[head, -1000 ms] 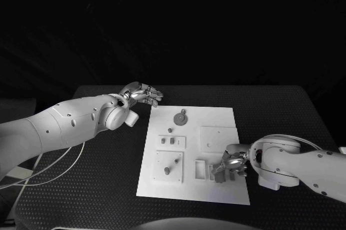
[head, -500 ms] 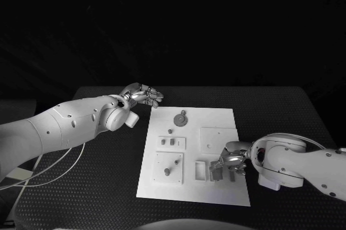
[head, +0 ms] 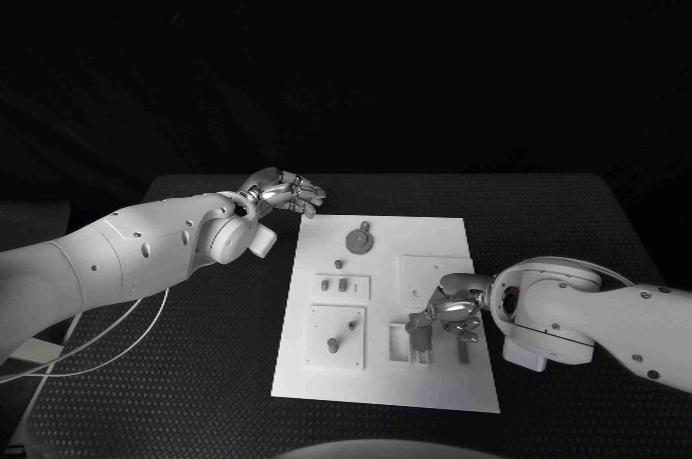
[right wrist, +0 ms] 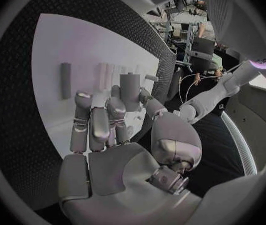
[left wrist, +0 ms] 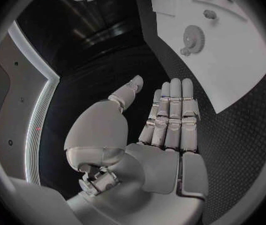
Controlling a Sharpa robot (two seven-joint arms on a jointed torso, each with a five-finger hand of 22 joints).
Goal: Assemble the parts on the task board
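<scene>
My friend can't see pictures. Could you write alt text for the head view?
The robot's right hand holds a small grey part over the near right of the white task board on a black table. Its left hand hovers empty beyond the board's far left corner.

The head view is dim and nearly colourless: the room behind the black textured table [head: 577,229] is lost in darkness, while the flat white task board [head: 382,309] is the brightest surface, with a faint violet tint near its lower edge. Both wrist views are fisheye circles in dark frames, bending the board's straight edges into curves. Soft highlights sit on the silver many-fingered right hand [right wrist: 117,135] and silver many-fingered left hand [left wrist: 151,135], without harsh glare.
</scene>
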